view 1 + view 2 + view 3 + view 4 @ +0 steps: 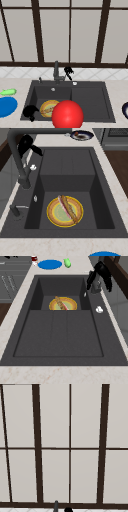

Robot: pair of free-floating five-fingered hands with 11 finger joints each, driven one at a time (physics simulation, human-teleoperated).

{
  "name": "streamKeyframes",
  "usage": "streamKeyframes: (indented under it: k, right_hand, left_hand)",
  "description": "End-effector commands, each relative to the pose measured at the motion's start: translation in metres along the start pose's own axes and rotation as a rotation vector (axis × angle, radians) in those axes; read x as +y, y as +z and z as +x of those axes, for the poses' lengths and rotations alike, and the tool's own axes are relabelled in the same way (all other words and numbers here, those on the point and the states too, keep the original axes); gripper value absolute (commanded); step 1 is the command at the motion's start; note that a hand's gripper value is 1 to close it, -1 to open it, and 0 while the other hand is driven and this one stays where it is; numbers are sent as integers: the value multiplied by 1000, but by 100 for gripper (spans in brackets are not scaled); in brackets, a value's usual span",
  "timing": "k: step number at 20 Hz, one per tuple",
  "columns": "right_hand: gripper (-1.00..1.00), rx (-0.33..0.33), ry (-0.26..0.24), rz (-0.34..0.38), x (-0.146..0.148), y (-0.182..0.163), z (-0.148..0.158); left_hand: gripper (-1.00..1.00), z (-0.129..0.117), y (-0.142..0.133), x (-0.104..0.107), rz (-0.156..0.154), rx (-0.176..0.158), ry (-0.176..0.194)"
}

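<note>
My right hand hovers just right of the black faucet at the back of the sink, fingers loosely straight and pointing down, holding nothing. It also shows beside the faucet neck as a hand in the left side view, a hand in the right side view and a hand in the upper view. My left hand hangs at the front left corner of the sink. A yellow plate with a hot dog lies in the left basin, to the right of the left hand.
A large red ball shows in front of the black sink in the front view. A blue plate and a green item lie on the left counter. A dark dish is on the right counter. A window spans behind.
</note>
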Motion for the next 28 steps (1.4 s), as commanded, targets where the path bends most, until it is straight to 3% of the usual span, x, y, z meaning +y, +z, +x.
streamKeyframes:
  k: [1,8,11,15,16,18,23,28]
  right_hand:
    - [-100,-28,-42,-44,-1,15,-24]
    - [-100,-53,-69,-49,21,29,-56]
    - [-100,-44,-73,-88,32,38,-67]
    - [-100,-35,-68,-102,39,44,-78]
    - [-100,-44,-33,-69,33,43,-73]
    - [-100,-30,-22,-62,38,42,-76]
    - [-100,-26,-44,-133,57,53,-94]
    - [-100,-49,-32,-142,84,78,-106]
  left_hand:
    - [0,0,0,0,0,0,0]
    - [0,0,0,0,0,0,0]
    - [0,0,0,0,0,0,0]
    - [0,0,0,0,0,0,0]
    - [0,0,0,0,0,0,0]
    - [0,0,0,0,0,0,0]
    - [0,0,0,0,0,0,0]
    - [0,0,0,0,0,0,0]
